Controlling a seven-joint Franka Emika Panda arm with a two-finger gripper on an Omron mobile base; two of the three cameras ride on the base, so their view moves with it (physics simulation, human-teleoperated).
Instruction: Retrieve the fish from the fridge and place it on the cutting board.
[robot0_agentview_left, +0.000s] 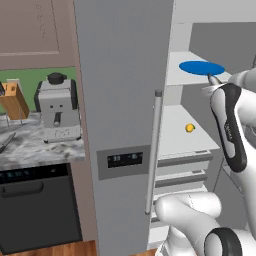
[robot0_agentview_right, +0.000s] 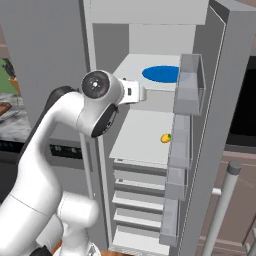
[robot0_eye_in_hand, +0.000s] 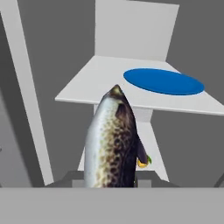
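Hand view: fish (robot0_eye_in_hand: 111, 144) gripped, clear of the fridge (robot0_agentview_left: 125, 100) shelf.
I have the hand (robot0_eye_in_hand: 109, 181) clamped on its tail, nose toward twelve o'clock, blue plate (robot0_eye_in_hand: 164, 81) at two o'clock, ready for carrying to the cutting board.

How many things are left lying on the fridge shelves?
2: a blue plate on the upper shelf and a small yellow fruit on the shelf below. The drawers may hide more.
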